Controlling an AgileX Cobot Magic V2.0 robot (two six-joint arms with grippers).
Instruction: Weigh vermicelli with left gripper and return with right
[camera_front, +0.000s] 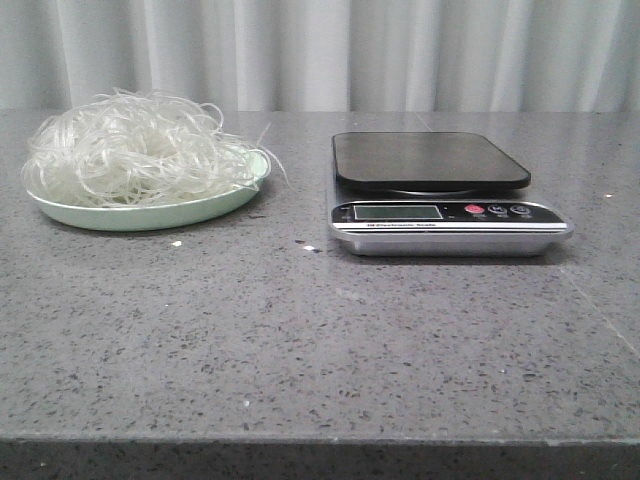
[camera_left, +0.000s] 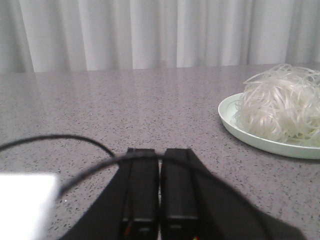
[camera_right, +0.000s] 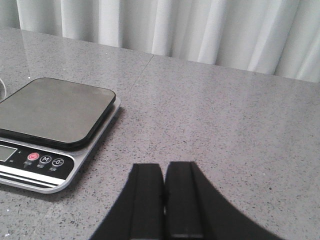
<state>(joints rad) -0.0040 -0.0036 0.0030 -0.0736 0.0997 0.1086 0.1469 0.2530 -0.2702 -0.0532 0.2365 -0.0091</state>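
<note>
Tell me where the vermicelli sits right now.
In the front view, the loose tangle of whitish translucent vermicelli is heaped on the pale green round plate at the table's left, left of the black-topped silver digital scale.

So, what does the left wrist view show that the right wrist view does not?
Only the left wrist view shows the tangle of whitish translucent vermicelli on the pale green round plate, plus the shut left claw. Only the right wrist view shows the silver digital scale with a black platform and the shut right claw. Both share the grey speckled table and white curtain.
</note>
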